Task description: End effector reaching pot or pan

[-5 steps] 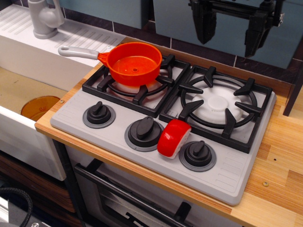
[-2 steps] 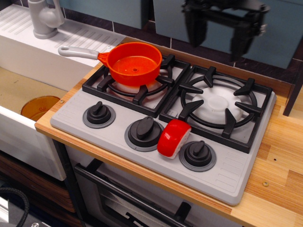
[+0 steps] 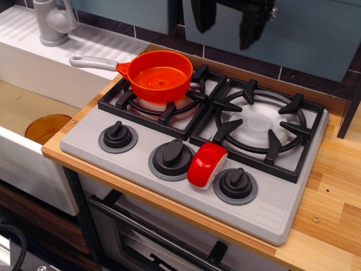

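Observation:
An orange saucepan (image 3: 160,75) with a light-grey handle (image 3: 93,62) sits upright on the left burner of the toy stove (image 3: 101,148). Its handle points left toward the sink. My black gripper (image 3: 225,31) hangs at the top of the view, above and to the right of the pan, high over the back of the stove. Its two fingers (image 3: 249,29) stand apart with nothing between them. The wrist is cut off by the top edge.
A red-and-white rounded block (image 3: 206,165) lies between the middle and right knobs. The right burner grate (image 3: 259,124) is bare. An amber round dish (image 3: 47,127) lies in the sink at left. A grey faucet (image 3: 52,21) stands at the back left. Wooden counter (image 3: 333,197) runs right.
My gripper has moved left along the top of the view, from above the right burner toward the pan. The pan and the block have not moved.

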You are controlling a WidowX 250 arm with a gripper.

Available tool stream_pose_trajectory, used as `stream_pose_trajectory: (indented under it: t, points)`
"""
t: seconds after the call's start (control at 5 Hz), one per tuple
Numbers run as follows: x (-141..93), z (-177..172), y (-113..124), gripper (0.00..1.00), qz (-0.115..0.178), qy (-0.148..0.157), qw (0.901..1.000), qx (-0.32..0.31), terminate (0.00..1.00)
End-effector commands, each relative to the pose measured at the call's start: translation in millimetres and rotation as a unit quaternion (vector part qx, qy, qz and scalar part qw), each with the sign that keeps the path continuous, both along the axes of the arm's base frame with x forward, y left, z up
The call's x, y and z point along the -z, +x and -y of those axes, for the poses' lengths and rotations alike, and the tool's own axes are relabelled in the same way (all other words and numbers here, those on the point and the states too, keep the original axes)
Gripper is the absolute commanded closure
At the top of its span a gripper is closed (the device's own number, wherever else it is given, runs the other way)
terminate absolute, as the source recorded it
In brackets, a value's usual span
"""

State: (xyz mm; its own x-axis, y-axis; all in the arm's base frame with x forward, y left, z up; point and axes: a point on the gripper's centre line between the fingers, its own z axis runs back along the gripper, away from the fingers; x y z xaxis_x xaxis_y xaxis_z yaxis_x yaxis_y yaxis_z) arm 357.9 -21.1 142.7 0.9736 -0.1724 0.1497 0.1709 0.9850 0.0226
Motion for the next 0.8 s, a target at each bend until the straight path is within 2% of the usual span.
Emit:
stream_pose_trajectory:
  t: [0.0, 0.2, 0.6]
  points:
    - [-5.2, -24.2, 22.0, 0.00, 0.052, 0.011, 0.9986, 0.003, 0.00]
    - [4.0, -32.7, 26.8, 0.00, 0.043, 0.001, 0.9989, 0.017, 0.00]
    - [34.7, -40.0, 16.4, 0.00, 0.062, -0.005, 0.9979, 0.017, 0.00]
